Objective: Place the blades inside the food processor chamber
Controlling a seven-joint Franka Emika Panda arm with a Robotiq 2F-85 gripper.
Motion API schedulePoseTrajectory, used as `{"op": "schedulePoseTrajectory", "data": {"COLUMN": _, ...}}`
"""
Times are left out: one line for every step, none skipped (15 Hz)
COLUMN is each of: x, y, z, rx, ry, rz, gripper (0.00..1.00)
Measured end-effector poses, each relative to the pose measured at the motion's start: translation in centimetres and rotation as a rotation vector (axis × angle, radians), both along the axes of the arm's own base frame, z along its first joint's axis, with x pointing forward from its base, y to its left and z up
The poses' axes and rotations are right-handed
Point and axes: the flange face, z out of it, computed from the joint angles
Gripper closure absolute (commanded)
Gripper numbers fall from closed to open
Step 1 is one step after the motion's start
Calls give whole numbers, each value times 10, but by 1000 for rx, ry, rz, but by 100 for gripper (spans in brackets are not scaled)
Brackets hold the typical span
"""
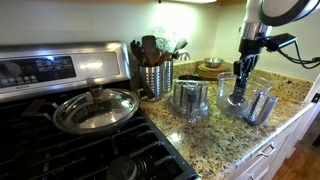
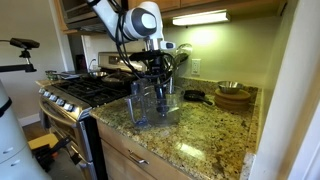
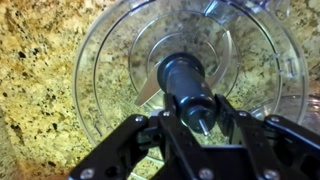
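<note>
The gripper [image 3: 200, 128] pinches the blades [image 3: 188, 85] by their shaft over the chamber [image 3: 110, 60]; released off-centre (hub not seated), they could tip against the wall

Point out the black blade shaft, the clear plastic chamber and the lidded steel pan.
black blade shaft [image 3: 188, 85]: wrist view, its barrel.
clear plastic chamber [image 3: 103, 58]: wrist view, its wall.
lidded steel pan [image 1: 100, 110]: exterior view, its lid.

A lidded pan [image 1: 95, 110] sits on the stove [image 1: 40, 68]. At its 2 o'clock stands a utensil crock [image 1: 155, 76], with round wooden boards [image 1: 211, 69] at the crock's 3 o'clock.
</note>
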Motion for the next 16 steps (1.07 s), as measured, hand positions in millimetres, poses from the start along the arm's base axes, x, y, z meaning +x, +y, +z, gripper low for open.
{"op": "schedulePoseTrajectory", "data": {"x": -3, "y": -4, "z": -5, "rx": 3, "ry": 0, "rz": -7, "gripper": 82}}
{"op": "schedulePoseTrajectory", "data": {"x": -6, "y": -8, "z": -8, "rx": 7, "ry": -4, "rz": -17, "gripper": 82}}
{"op": "schedulePoseTrajectory", "data": {"x": -6, "y": -12, "z": -8, "rx": 11, "ry": -11, "rz": -28, "gripper": 82}}
{"op": "schedulePoseTrajectory", "data": {"x": -7, "y": -15, "z": -8, "rx": 17, "ry": -17, "rz": -41, "gripper": 82}}
{"op": "schedulePoseTrajectory", "data": {"x": -7, "y": -18, "z": -8, "rx": 26, "ry": -20, "rz": -54, "gripper": 82}}
{"op": "schedulePoseTrajectory", "data": {"x": -7, "y": -20, "z": -9, "rx": 35, "ry": -23, "rz": -66, "gripper": 79}}
{"op": "schedulePoseTrajectory", "data": {"x": -7, "y": -21, "z": -9, "rx": 43, "ry": -24, "rz": -75, "gripper": 32}}
{"op": "schedulePoseTrajectory", "data": {"x": -7, "y": -23, "z": -9, "rx": 51, "ry": -24, "rz": -84, "gripper": 30}}
{"op": "schedulePoseTrajectory", "data": {"x": -8, "y": -24, "z": -10, "rx": 58, "ry": -23, "rz": -90, "gripper": 25}}
{"op": "schedulePoseTrajectory", "data": {"x": -9, "y": -25, "z": -14, "rx": 62, "ry": -14, "rz": -95, "gripper": 18}}
{"op": "schedulePoseTrajectory", "data": {"x": -11, "y": -25, "z": -19, "rx": 63, "ry": -4, "rz": -96, "gripper": 12}}
{"op": "schedulePoseTrajectory", "data": {"x": -12, "y": -25, "z": -22, "rx": 63, "ry": 3, "rz": -96, "gripper": 5}}
{"op": "schedulePoseTrajectory", "data": {"x": -13, "y": -24, "z": -24, "rx": 63, "ry": 7, "rz": -94, "gripper": 2}}
{"op": "schedulePoseTrajectory", "data": {"x": -13, "y": -23, "z": -24, "rx": 62, "ry": 8, "rz": -91, "gripper": 0}}
{"op": "schedulePoseTrajectory", "data": {"x": -13, "y": -21, "z": -24, "rx": 62, "ry": 8, "rz": -88, "gripper": 0}}
{"op": "schedulePoseTrajectory", "data": {"x": -13, "y": -20, "z": -22, "rx": 61, "ry": 6, "rz": -83, "gripper": 0}}
